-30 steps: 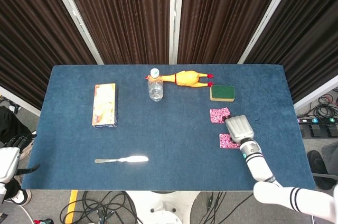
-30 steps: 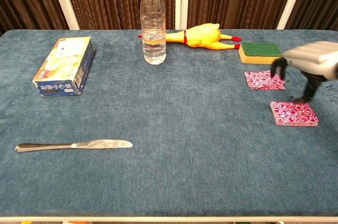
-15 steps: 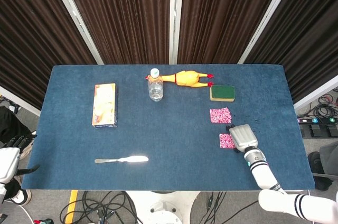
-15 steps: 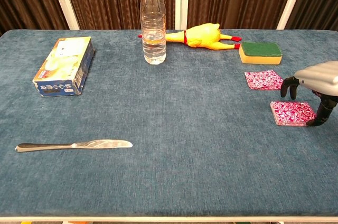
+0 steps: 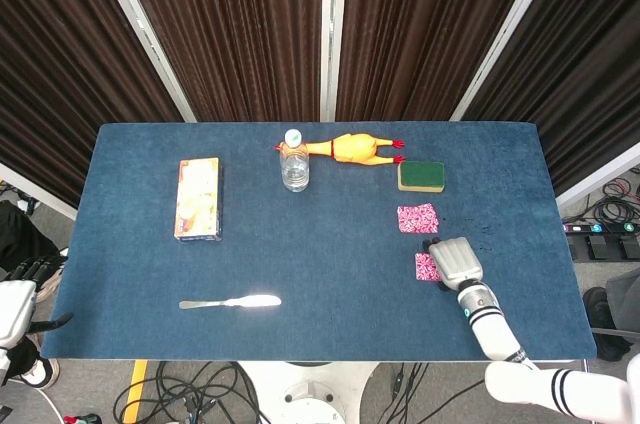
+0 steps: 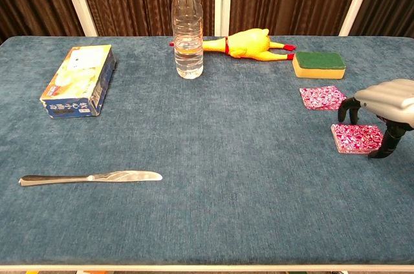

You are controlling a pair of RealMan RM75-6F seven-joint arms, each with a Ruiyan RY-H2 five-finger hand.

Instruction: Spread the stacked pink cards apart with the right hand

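Chest view: right hand [image 6: 381, 103] poised over the pink stack [image 6: 358, 138] on the worktop's [image 6: 213, 132] right part, fingers [image 6: 349, 111] curled downward and apart, gripping nothing. One pink card [image 6: 323, 97] lies apart, just behind the stack, near the sponge [image 6: 318, 64]. Head view: left hand [image 5: 18, 309] at the lower-left corner; its state cannot be told.

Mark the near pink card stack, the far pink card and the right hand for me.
near pink card stack [image 6: 354, 138], chest view, on its patterned top face
far pink card [image 6: 322, 97], chest view, middle of its top face
right hand [image 5: 455, 261], head view, on the grey back of the hand
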